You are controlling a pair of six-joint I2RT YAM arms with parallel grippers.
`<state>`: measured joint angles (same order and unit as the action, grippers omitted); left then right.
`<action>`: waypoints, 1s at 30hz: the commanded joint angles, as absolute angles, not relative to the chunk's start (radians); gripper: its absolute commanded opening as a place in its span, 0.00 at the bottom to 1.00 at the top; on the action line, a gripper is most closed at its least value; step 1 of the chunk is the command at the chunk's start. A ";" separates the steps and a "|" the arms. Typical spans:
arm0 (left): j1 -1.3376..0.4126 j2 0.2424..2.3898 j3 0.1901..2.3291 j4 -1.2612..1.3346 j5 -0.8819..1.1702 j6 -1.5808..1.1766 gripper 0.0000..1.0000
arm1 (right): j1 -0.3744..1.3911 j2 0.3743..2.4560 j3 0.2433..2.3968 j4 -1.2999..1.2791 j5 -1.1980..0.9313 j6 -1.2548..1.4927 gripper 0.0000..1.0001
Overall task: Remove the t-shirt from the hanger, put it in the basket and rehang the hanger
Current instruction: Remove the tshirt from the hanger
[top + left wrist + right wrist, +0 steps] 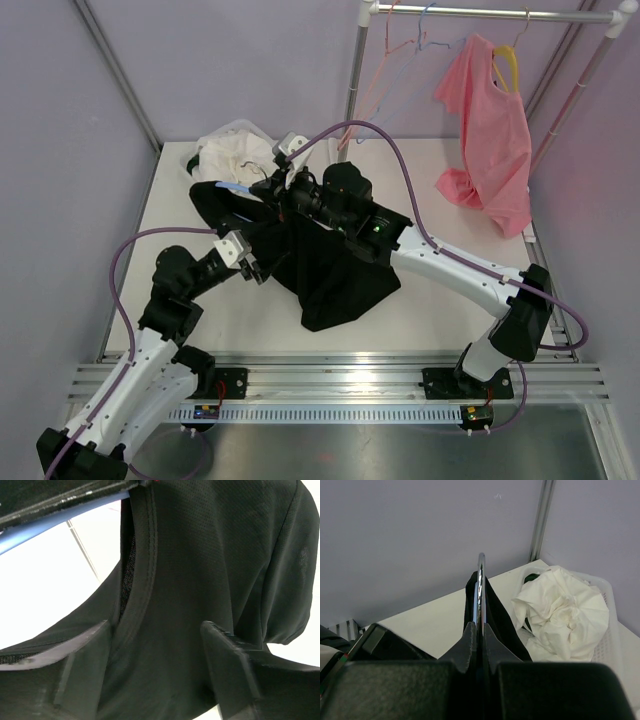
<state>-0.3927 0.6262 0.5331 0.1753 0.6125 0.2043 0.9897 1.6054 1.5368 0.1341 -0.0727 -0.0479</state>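
Observation:
A black t-shirt (335, 270) hangs off a blue hanger (232, 187) above the table, its lower part lying on the surface. My right gripper (290, 195) is shut on the hanger's metal hook (480, 580); the wrist view shows the right gripper (479, 627) pinching it, with black fabric (497, 615) behind. My left gripper (255, 268) sits at the shirt's left side. In its wrist view the left gripper (156, 630) is open, with the t-shirt (225, 555) and its collar (142, 580) between the spread fingers. The blue hanger arm (50, 530) crosses the top left.
A white basket (205, 150) of crumpled white clothes (565, 610) stands at the back left. A pink shirt (495, 140) on a yellow hanger hangs from the rack (480, 12) at the back right, beside bare hangers (400, 45). Grey walls close in the table.

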 commanded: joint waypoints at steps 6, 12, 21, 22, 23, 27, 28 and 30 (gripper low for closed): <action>-0.396 0.650 0.597 0.207 0.652 0.166 0.21 | 1.011 1.615 1.574 0.267 -0.081 -0.060 0.00; -0.377 0.652 0.635 0.184 0.618 0.089 0.00 | 1.011 1.638 1.588 0.262 -0.083 -0.083 0.00; -0.252 0.663 0.675 0.193 0.698 -0.044 0.00 | 1.011 1.640 1.586 0.233 -0.051 -0.144 0.00; -0.236 0.670 0.681 0.192 0.690 -0.058 0.00 | 1.011 1.640 1.589 0.227 -0.043 -0.149 0.00; -0.203 0.687 0.687 0.193 0.689 -0.073 0.00 | 1.011 1.640 1.591 0.222 -0.037 -0.156 0.00; -0.075 0.759 0.706 0.253 0.811 -0.225 0.00 | 1.012 1.634 1.586 0.216 -0.006 -0.178 0.00; -0.008 0.776 0.704 0.320 0.851 -0.265 0.00 | 1.011 1.632 1.586 0.213 0.021 -0.182 0.00; 0.064 0.833 0.693 0.412 0.963 -0.395 0.00 | 1.011 1.632 1.585 0.215 0.047 -0.198 0.00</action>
<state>-0.0326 0.7704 0.6666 0.2302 0.8005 -0.1871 1.0012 1.6588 1.5375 0.1585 -0.0212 -0.1532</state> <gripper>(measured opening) 0.012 0.033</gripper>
